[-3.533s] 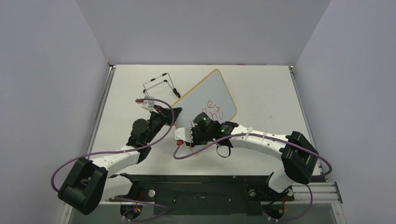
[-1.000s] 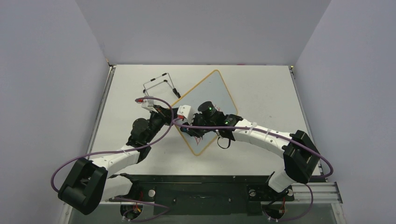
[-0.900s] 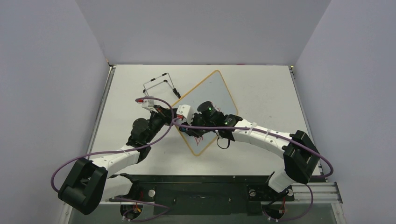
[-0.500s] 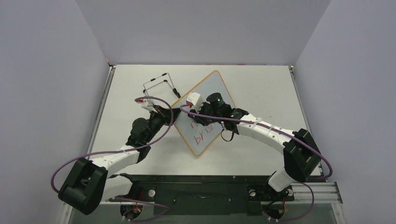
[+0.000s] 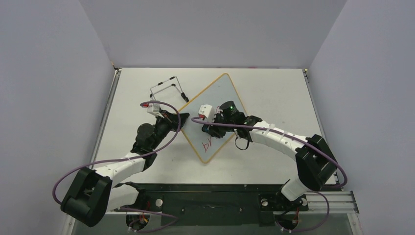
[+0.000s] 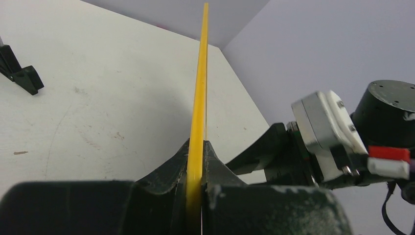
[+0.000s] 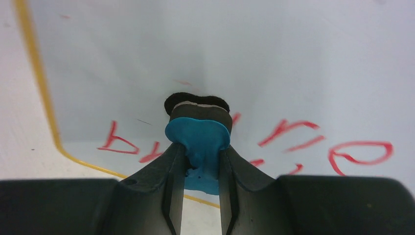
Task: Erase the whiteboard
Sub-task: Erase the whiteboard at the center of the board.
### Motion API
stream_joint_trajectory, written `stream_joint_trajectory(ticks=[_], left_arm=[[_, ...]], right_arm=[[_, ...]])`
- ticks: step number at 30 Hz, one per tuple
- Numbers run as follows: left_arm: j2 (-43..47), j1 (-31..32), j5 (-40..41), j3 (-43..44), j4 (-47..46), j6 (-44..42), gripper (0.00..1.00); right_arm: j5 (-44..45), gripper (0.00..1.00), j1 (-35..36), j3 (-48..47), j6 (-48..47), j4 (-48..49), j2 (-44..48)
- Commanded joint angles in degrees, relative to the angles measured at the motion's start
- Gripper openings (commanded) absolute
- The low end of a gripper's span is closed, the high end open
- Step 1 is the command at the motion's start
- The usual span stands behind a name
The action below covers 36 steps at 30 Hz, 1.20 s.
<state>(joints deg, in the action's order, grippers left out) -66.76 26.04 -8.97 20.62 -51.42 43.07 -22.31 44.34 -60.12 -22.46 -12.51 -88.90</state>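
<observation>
Your left jaws clamp the whiteboard's [image 5: 220, 93] edge; right jaws squeeze the eraser [image 7: 198, 139] against its face; the stand [image 5: 183, 95] sits just beside, maybe touching.

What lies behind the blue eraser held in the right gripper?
The whiteboard, its glossy face carrying red handwriting either side of the eraser. Whatever writing sits directly behind the eraser and the right gripper is covered.

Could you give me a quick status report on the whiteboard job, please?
Left gripper shut on whiteboard edge. Right gripper shut on blue eraser. Red writing left on board. Wire stand off to side.
</observation>
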Motion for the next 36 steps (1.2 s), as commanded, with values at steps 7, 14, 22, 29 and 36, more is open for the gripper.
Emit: stream_joint_trajectory(ticks=[7, 14, 22, 29, 36], left_arm=[[-0.4, 0.6, -5.2, 1.0, -5.2, 2.0, 0.00], [0.1, 0.6, -5.2, 0.6, -5.1, 1.8, 0.00], [-0.6, 0.6, -5.4, 0.5, -6.1, 2.3, 0.00], [0.5, 0.6, -5.2, 0.1, -5.4, 2.3, 0.00], [-0.1, 0.6, -5.4, 0.3, -5.9, 2.4, 0.00]], right_arm=[[3.3, 0.00, 4.4, -0.1, -2.0, 2.1, -0.7], [9.9, 0.00, 6.0, 0.3, -0.1, 6.9, 1.1], [0.6, 0.00, 2.4, -0.8, -2.6, 1.8, -0.1], [4.5, 0.00, 7.3, -1.9, -6.1, 0.8, -0.5], [9.5, 0.00, 0.5, 2.1, -0.1, 8.3, 2.6]])
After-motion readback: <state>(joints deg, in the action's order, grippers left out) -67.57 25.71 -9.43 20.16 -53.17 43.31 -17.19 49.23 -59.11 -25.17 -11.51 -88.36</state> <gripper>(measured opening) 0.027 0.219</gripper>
